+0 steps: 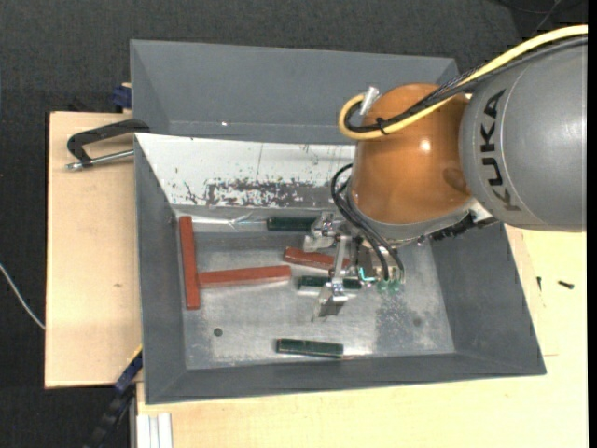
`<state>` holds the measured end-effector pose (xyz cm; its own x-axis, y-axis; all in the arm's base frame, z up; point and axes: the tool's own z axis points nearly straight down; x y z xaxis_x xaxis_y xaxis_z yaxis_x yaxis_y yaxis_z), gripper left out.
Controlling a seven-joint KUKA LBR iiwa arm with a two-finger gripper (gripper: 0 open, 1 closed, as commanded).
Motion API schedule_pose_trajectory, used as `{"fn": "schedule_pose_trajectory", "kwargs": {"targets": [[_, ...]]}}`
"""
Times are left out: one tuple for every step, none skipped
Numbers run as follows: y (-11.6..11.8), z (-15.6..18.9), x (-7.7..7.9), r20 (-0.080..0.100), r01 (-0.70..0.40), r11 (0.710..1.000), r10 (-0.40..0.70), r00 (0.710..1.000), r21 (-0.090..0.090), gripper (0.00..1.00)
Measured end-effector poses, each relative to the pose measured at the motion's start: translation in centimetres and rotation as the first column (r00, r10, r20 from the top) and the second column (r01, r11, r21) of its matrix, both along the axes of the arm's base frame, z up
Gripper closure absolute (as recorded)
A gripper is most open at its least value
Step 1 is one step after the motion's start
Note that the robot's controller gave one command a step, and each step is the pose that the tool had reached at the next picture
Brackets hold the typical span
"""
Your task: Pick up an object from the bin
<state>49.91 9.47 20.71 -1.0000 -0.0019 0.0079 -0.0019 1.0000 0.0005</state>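
Fingers (328,304) spread wide, down in the bin (159,250) astride a small red block (306,258); nothing gripped or lifted yet

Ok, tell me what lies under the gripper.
Under the gripper lie a small red block and a dark green stick, beside the red T-shaped piece. Their right ends are covered by it.

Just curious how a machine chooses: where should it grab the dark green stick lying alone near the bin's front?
Probably mid-length, from straight above, gripped across its narrow width. The dark green stick lies flat and apart from the other things on the bin floor, so both long sides look free.
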Motion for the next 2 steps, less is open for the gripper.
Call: {"fn": "schedule_pose_trajectory", "kwargs": {"targets": [[-0.1, 0.4, 0.1, 0.007, 0.001, 1.000, -0.001, 1.000, 0.001, 0.00], [0.8, -5.7, 4.7, 0.015, -0.096, 0.995, 0.096, 0.995, 0.001, 0.00]]}}
